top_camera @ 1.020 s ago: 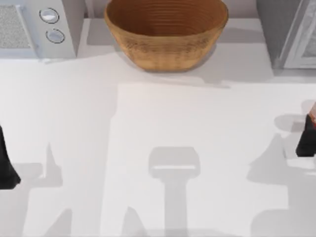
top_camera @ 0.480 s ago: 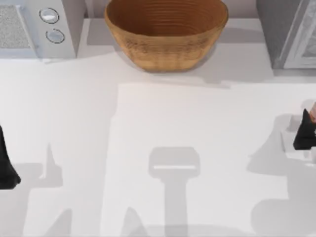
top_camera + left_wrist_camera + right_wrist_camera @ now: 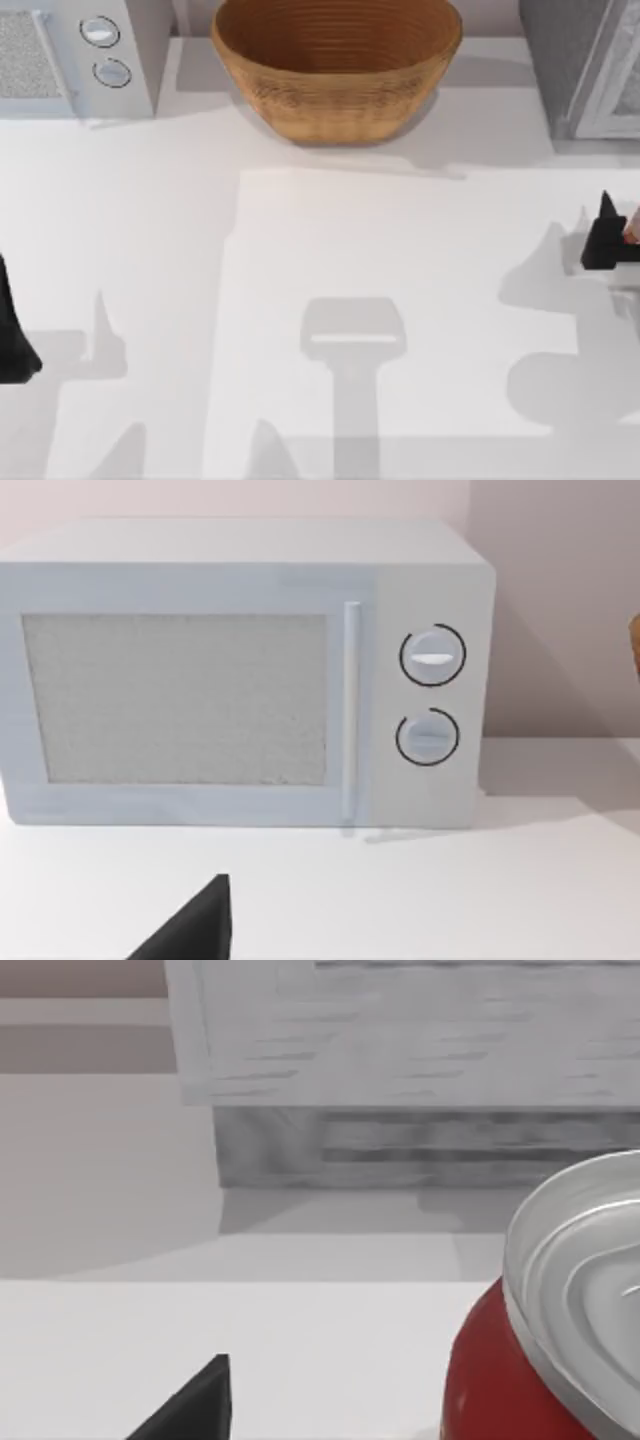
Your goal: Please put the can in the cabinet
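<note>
The can (image 3: 545,1360) is red with a silver lid and stands upright on the table; a sliver of it shows at the top view's right edge (image 3: 633,228). My right gripper (image 3: 604,240) is just left of the can, open, and one black fingertip (image 3: 195,1408) stays well apart from the can's side. The cabinet (image 3: 575,60) is a grey box with a white-framed door at the back right, beyond the can (image 3: 400,1070). My left gripper (image 3: 12,335) is parked at the left edge, with one fingertip (image 3: 195,928) in its wrist view.
A wicker basket (image 3: 335,65) stands at the back middle. A white microwave (image 3: 85,55) with two round knobs sits at the back left, facing the left arm (image 3: 250,670). Bare white table lies between the arms.
My right gripper has moved toward the back of the table, nearer the cabinet, and slightly left. The left arm has not moved.
</note>
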{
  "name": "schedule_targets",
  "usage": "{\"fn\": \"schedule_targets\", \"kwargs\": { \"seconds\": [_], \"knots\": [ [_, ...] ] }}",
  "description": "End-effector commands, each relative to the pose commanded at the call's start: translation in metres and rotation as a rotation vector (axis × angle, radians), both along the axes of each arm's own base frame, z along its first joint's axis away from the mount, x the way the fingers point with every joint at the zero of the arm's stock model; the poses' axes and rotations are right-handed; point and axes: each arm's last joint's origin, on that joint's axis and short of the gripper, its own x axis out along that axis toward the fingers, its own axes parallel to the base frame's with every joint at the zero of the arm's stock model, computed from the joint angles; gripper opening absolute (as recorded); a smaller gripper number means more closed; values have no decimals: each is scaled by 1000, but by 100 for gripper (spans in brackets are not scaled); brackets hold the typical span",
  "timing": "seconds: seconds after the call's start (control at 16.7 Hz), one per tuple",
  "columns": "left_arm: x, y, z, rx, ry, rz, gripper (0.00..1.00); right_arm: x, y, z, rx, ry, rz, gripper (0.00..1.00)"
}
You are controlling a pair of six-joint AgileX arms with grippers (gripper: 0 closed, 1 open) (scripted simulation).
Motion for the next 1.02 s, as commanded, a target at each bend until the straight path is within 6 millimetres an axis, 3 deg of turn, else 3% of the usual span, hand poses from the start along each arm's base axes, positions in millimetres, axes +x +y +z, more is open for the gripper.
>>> {"fn": "schedule_targets", "kwargs": {
  "seconds": [0.12, 0.9, 1.02],
  "knots": [
    [0, 0, 0, 0, 0, 0, 100, 0, 0, 0, 0, 0, 0, 100],
    [0, 0, 0, 0, 0, 0, 100, 0, 0, 0, 0, 0, 0, 2],
    [0, 0, 0, 0, 0, 0, 100, 0, 0, 0, 0, 0, 0, 0]
  ]
}}
